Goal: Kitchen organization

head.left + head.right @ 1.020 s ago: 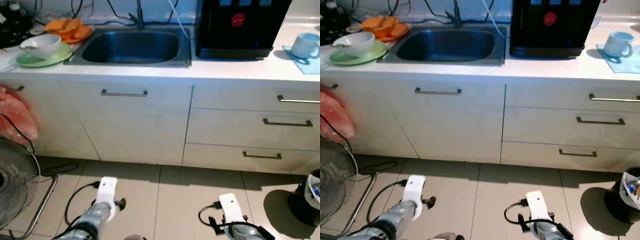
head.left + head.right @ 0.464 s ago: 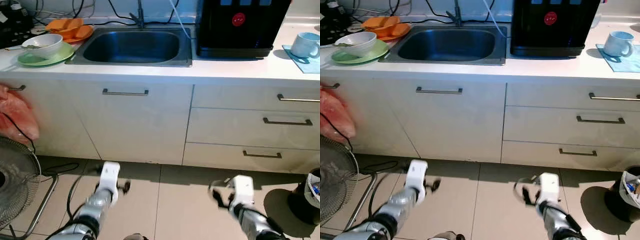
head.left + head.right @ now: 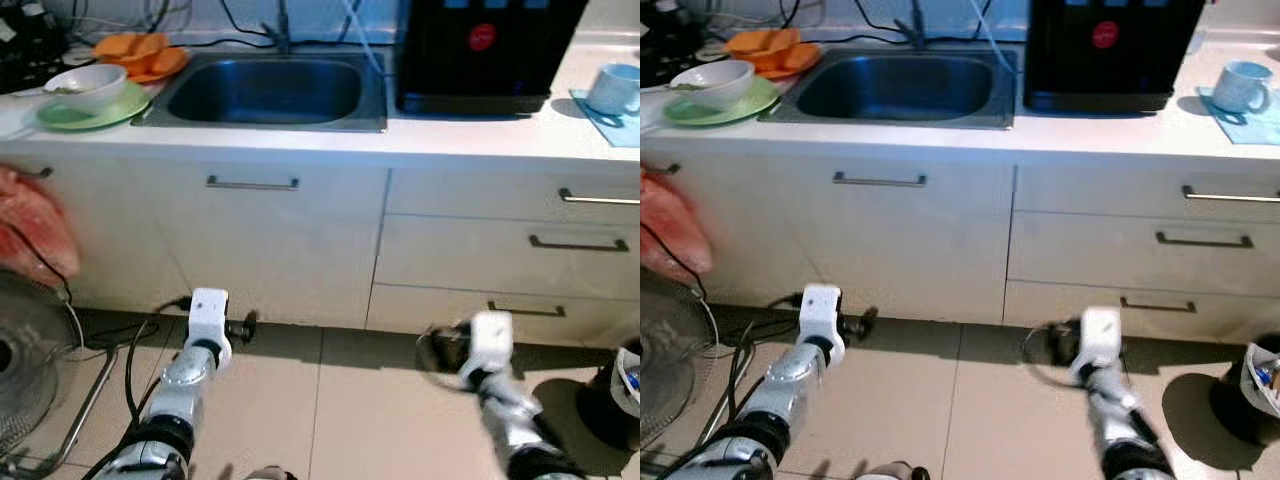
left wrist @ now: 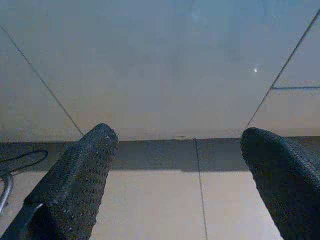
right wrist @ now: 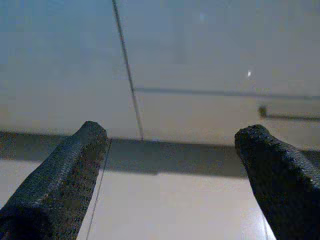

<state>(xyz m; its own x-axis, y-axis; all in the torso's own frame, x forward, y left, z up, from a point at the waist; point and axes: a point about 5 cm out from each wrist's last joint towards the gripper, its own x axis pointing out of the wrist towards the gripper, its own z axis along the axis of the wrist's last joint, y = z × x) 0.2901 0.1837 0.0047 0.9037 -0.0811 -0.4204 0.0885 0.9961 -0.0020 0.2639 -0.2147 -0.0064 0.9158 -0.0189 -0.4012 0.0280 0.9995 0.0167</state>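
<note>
While blurred, left pincer [image 4: 177,165] and right pincer [image 5: 175,165] gape, empty, near cabinet [image 3: 270,250].

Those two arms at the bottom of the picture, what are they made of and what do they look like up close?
Each arm is a silver, jointed metal tube ending in a white boxy block, with black cable looping beside it. The left gripper and right gripper each have two long black fingers, rounded at the tips and covered in a fine dotted, rubbery texture.

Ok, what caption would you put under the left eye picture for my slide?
Robot faces the kitchen sink and white cabinets, both arms low over the floor, left hand and right hand empty.
</note>
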